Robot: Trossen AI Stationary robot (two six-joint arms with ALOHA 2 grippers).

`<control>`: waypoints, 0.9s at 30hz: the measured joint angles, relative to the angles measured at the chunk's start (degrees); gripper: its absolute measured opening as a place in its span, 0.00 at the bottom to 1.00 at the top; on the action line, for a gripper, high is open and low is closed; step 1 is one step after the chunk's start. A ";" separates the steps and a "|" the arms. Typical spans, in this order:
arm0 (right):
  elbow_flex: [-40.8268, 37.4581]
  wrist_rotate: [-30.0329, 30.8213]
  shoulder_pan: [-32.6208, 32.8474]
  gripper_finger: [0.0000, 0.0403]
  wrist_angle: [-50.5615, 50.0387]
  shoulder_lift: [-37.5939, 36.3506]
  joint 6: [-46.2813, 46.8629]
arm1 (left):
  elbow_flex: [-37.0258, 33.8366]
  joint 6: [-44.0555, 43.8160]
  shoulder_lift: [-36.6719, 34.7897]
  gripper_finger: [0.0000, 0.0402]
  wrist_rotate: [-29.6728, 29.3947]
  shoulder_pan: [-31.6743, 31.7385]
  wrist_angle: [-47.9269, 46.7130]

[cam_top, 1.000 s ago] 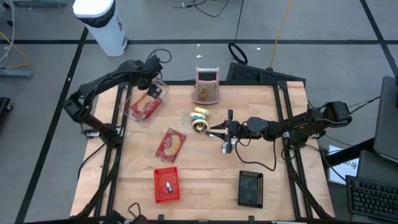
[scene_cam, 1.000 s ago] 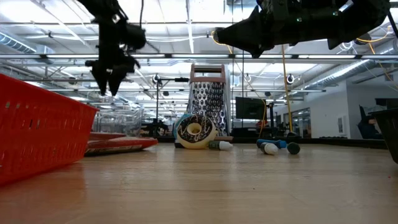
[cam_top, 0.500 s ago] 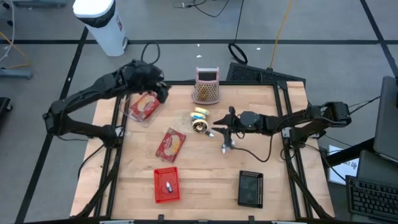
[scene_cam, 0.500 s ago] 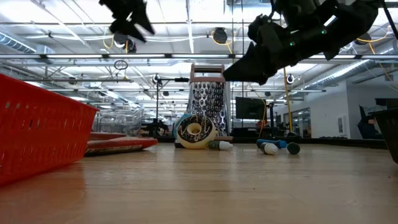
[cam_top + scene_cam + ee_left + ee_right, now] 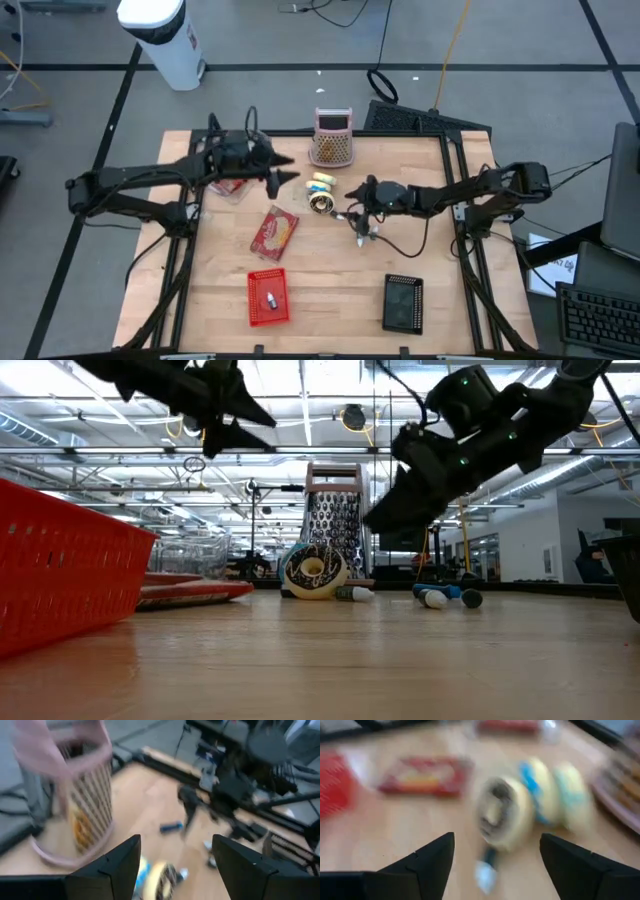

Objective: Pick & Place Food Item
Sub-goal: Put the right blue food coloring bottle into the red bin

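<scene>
1. The low view alone showed the red mesh basket (image 5: 60, 560) nearest.
2. The cream ring-shaped doughnut (image 5: 320, 204) stood on the wooden desk (image 5: 330, 270); the right gripper (image 5: 352, 214), jaws wide, empty, hovered beside it.
3. The left gripper (image 5: 284, 170), jaws apart, empty, hung before the pink-framed grater (image 5: 332, 138).

1. A light wooden table (image 5: 330, 275) with a dark frame carries everything.
2. Far edge, middle: an upright pink grater (image 5: 332, 138).
3. Just in front of it, yellow and blue rings (image 5: 321, 182) lie beside a donut (image 5: 320, 204).
4. Far left: a clear container (image 5: 228, 176) with a red packet inside.
5. Centre left: a flat red food packet (image 5: 274, 232).
6. Near left: a red basket (image 5: 267, 298).
7. Near right: a black tray (image 5: 403, 303).
8. Right of the donut: small blue and white pieces (image 5: 436, 597).
</scene>
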 joint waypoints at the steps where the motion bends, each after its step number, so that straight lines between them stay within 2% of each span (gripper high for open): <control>1: 0.00 1.96 -0.56 0.70 -3.06 -1.06 0.22 | -1.12 -0.90 0.06 0.61 -0.13 -0.56 1.08; 5: 0.04 10.01 -2.82 0.68 -17.15 -4.77 1.51 | -3.97 -2.18 0.30 0.61 -1.59 -2.44 5.46; 9: -0.02 10.39 -5.54 0.64 -26.58 -4.93 2.38 | -5.79 -2.09 1.48 0.61 -2.61 -4.27 8.68; 14: -1.83 6.03 -7.10 0.61 -24.74 -3.40 0.66 | -6.42 -1.57 3.62 0.61 -3.36 -5.55 11.59; 27: -7.48 5.84 -8.91 0.50 -21.68 -3.50 1.21 | -6.43 -0.95 12.94 0.61 -3.28 -7.82 18.29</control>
